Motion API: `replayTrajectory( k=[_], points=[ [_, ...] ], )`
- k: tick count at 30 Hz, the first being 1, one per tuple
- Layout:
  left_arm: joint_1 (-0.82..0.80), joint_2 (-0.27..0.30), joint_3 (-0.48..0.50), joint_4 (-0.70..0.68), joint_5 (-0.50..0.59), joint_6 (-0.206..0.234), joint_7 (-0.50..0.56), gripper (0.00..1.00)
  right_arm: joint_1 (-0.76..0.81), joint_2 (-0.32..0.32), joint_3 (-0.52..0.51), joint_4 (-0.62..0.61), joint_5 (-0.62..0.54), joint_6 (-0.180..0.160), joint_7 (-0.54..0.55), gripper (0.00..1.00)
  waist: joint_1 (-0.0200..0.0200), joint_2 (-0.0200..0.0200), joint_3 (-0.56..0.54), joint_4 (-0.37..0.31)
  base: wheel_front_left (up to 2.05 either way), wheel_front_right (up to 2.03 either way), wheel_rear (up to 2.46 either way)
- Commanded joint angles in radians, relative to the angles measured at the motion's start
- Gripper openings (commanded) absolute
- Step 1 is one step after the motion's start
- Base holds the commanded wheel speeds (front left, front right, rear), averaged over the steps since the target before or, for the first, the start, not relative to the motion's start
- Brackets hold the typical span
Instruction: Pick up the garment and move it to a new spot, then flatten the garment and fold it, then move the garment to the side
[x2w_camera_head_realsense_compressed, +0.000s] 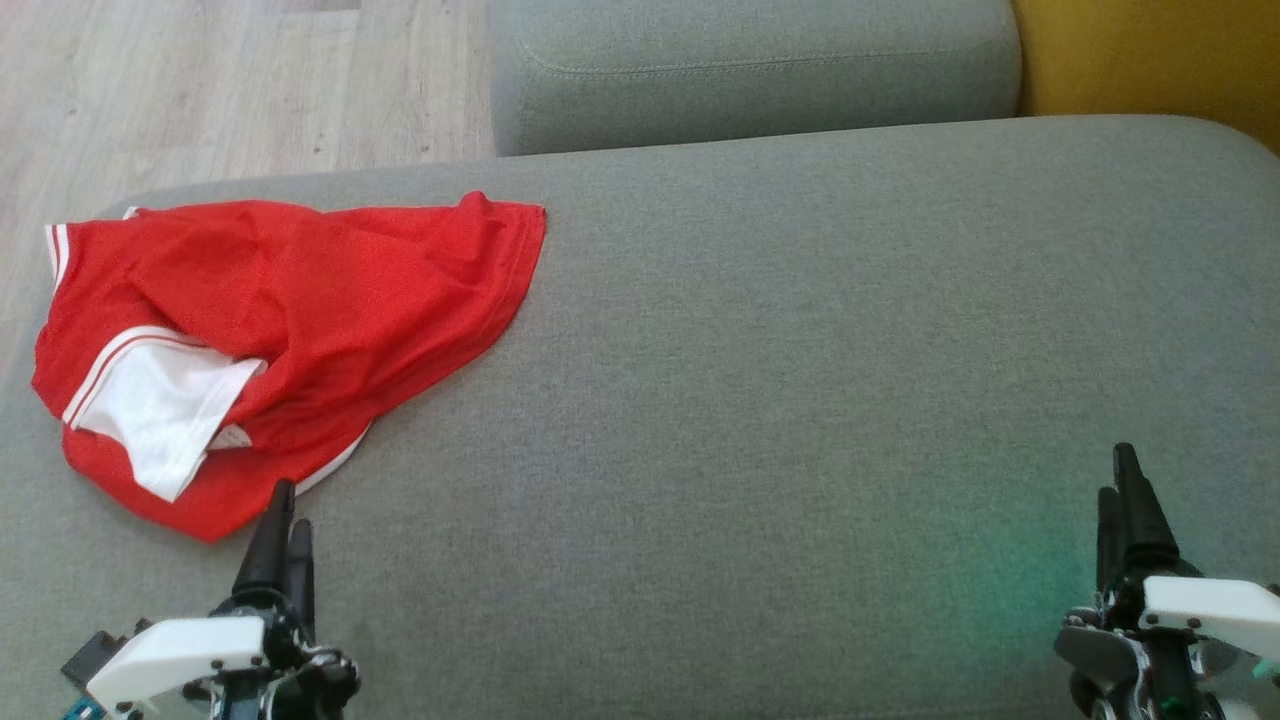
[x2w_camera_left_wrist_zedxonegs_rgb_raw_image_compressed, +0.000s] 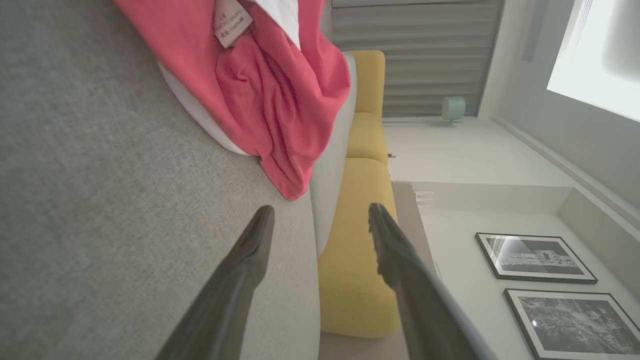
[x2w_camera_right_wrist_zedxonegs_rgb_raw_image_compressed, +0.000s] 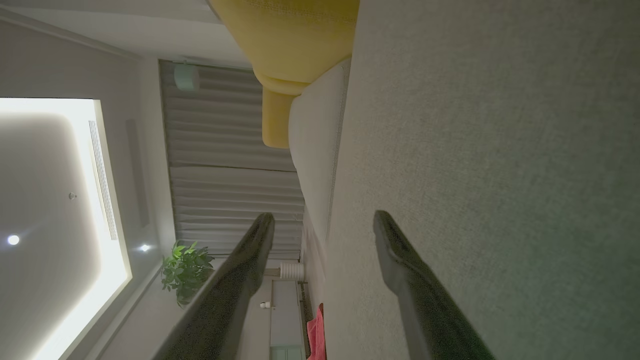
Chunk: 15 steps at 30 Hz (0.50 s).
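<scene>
A red garment (x2w_camera_head_realsense_compressed: 300, 320) with white trim and a white inner lining lies crumpled on the left part of a grey cushion (x2w_camera_head_realsense_compressed: 780, 380). In the left wrist view the garment (x2w_camera_left_wrist_zedxonegs_rgb_raw_image_compressed: 265, 85) shows with its label, ahead of the fingers. My left gripper (x2w_camera_head_realsense_compressed: 283, 510) hovers just below the garment's near edge, open and holding nothing; its two fingers (x2w_camera_left_wrist_zedxonegs_rgb_raw_image_compressed: 250, 255) stand well apart. My right gripper (x2w_camera_head_realsense_compressed: 1120, 490) is at the lower right over bare cushion, far from the garment, open and holding nothing. A sliver of the red garment (x2w_camera_right_wrist_zedxonegs_rgb_raw_image_compressed: 315, 335) shows in the right wrist view.
A second grey cushion (x2w_camera_head_realsense_compressed: 750, 70) sits behind, with a yellow seat (x2w_camera_head_realsense_compressed: 1150, 50) at the back right. Wooden floor (x2w_camera_head_realsense_compressed: 220, 90) lies beyond the cushion's far left edge. The grey surface spreads wide between the two grippers.
</scene>
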Motion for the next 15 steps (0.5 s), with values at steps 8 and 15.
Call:
replayTrajectory(
  k=[8, 15],
  points=[
    [-0.044, 0.011, -0.007, -0.052, 0.116, 0.010, -0.032, 1.00, -0.022, -0.007, 0.025, -0.071, -0.160, 0.000, -0.032, 1.00, 0.0000, 0.0000, -0.001, 0.003, 0.00, 0.00, 0.00],
    [-0.038, 0.012, -0.019, -0.071, 0.238, 0.020, -0.052, 1.00, -0.020, -0.018, 0.053, -0.096, -0.310, 0.000, -0.053, 1.00, 0.0000, 0.0000, -0.003, 0.005, 0.00, 0.00, 0.00]
  ],
)
